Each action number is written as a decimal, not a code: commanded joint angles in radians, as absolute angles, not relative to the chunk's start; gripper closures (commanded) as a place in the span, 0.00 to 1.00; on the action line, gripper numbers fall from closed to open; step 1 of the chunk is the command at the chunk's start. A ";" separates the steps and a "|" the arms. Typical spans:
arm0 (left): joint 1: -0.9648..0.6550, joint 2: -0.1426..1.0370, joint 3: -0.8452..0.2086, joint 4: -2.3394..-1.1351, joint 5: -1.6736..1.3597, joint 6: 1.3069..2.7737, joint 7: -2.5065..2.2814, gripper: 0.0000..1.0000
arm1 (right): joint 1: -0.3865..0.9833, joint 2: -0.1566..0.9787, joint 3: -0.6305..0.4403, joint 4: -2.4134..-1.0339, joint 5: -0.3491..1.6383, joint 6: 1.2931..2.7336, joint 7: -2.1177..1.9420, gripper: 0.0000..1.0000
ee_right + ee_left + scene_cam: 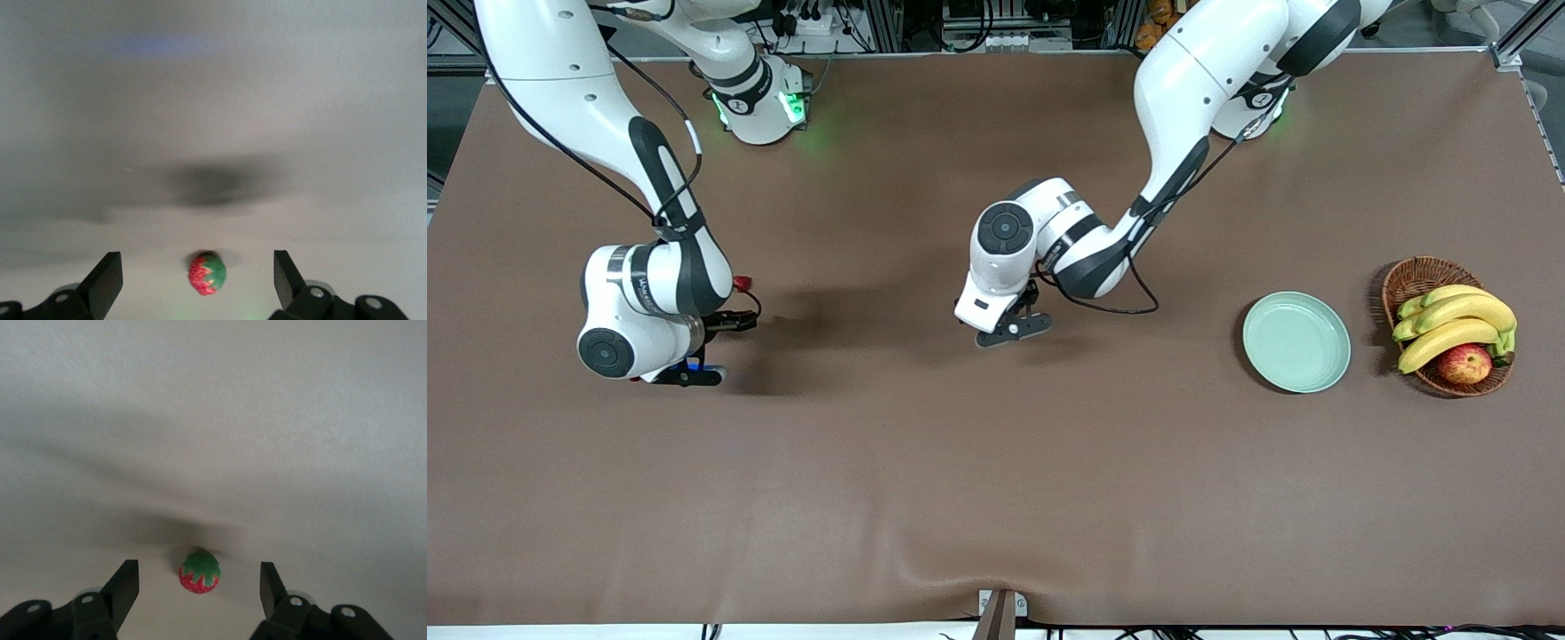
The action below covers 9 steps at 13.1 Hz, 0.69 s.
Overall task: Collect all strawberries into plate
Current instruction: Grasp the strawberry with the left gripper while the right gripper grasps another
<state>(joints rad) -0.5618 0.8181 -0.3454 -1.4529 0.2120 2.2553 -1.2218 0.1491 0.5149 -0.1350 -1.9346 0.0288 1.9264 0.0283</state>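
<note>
Brown cloth covers the worktop (996,480), over which both arms are seen lowered. At mid-worktop, the left claw (199,587) is held wide open over a strawberry (199,571) that lies on the cloth between its two fingers (123,590), touched by neither. Toward the right arm's end, the right claw (199,277) is likewise spread wide, with a second strawberry (207,273) lying on the cloth between its fingers (107,280) and clear of both. A small red object (743,284) is glimpsed beside the right arm's wrist. The pale green plate (1296,341) is seen bare toward the left arm's end, well apart from both berries, just beside a wicker basket (1414,277) of bananas (1454,324) and an apple (1464,364).
</note>
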 commanded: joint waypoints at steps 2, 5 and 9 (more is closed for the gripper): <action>-0.580 0.859 -0.337 -1.434 0.248 2.275 -1.249 0.29 | 0.098 0.494 -0.123 -2.005 0.003 1.907 -0.020 0.00; -0.580 0.865 -0.337 -1.448 0.258 2.275 -1.249 0.34 | 0.101 0.500 -0.123 -2.010 0.003 1.852 -0.018 0.01; -0.580 0.873 -0.337 -1.457 0.259 2.275 -1.250 0.41 | 0.112 0.520 -0.121 -2.008 0.008 1.865 -0.018 0.10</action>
